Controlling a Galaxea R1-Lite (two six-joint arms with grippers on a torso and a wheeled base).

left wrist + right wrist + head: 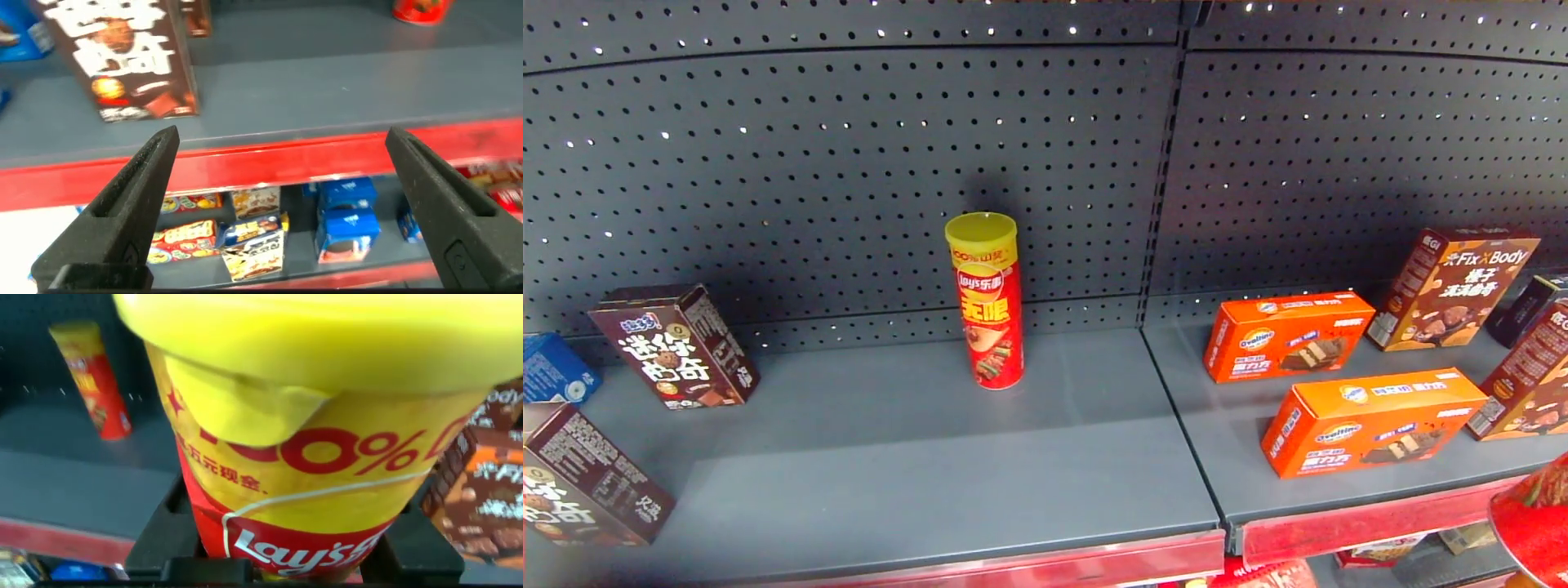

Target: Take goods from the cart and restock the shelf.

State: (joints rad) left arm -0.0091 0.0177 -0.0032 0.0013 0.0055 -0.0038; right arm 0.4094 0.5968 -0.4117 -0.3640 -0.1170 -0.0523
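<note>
A red chip can with a yellow lid [984, 302] stands upright near the back middle of the grey shelf [890, 457]; the right wrist view shows that can [90, 380] farther off. My right gripper [290, 514] is shut on a second chip can [327, 457] of the same kind, held in front of the shelf, and its red body [1535, 523] pokes in at the lower right of the head view. My left gripper [282, 139] stands open and empty before the shelf's red front edge [270, 155], near a brown cookie box [131, 57].
Brown cookie boxes [678, 347] [584, 482] and a blue pack [551, 367] sit at the shelf's left. Two orange boxes [1286, 335] [1372, 420] and brown-orange boxes [1454, 286] fill the right section. A lower shelf holds more goods [261, 237]. Bare shelf surrounds the standing can.
</note>
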